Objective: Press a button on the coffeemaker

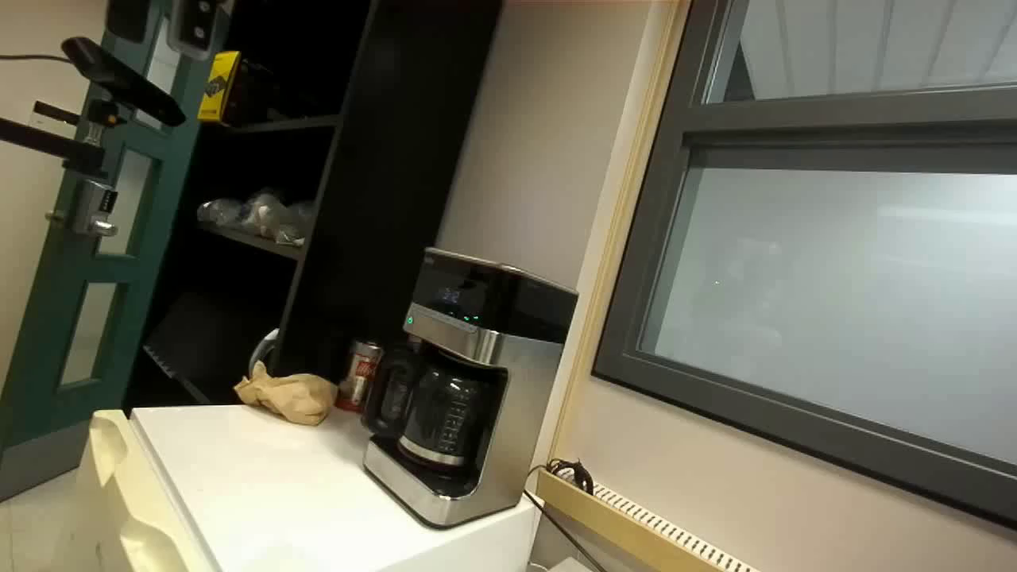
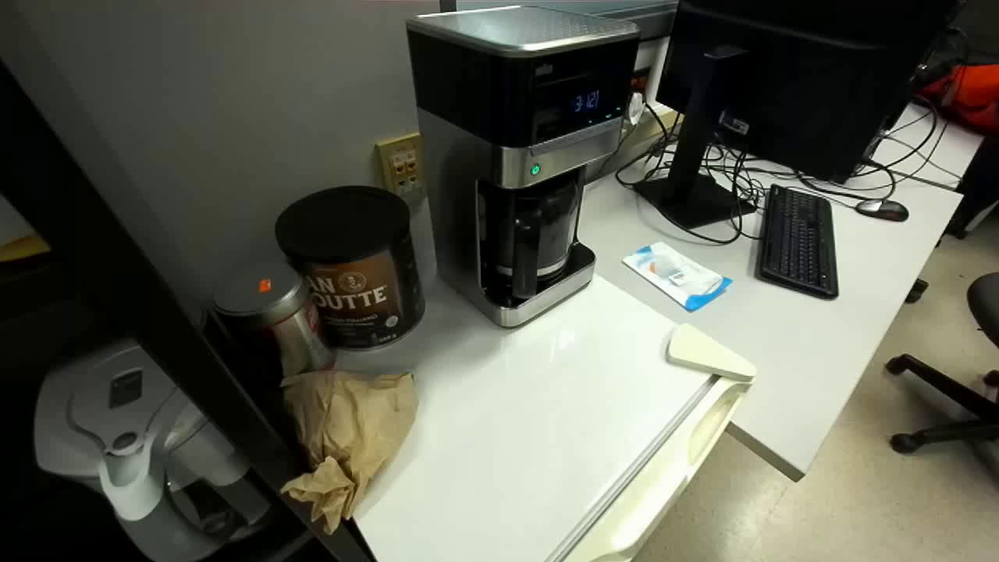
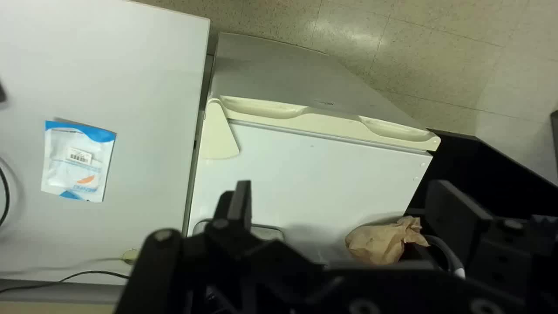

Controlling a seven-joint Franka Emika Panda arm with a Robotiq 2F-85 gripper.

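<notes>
The black and silver coffeemaker (image 1: 532, 397) stands upright on a white cabinet top (image 1: 238, 485). It also shows in an exterior view (image 2: 460, 187), with a lit clock display and a green-lit button (image 2: 535, 169) on the silver strip below. The dark glass carafe (image 2: 546, 234) sits inside it. In the wrist view my gripper (image 3: 346, 203) is open and empty, its black fingers wide apart above the cabinet top. A rounded silver edge, seemingly the coffeemaker's (image 3: 268, 233), shows behind the left finger; the rest is hidden. I cannot make out the gripper in the exterior views.
A crumpled brown paper bag (image 2: 351, 429), a silver-red can (image 2: 273, 312) and a large black coffee can (image 2: 351, 289) stand beside the coffeemaker. A black shelf (image 1: 397, 159) rises alongside. A desk holds a packet (image 2: 677, 275), keyboard (image 2: 798, 242) and monitor (image 2: 804, 78).
</notes>
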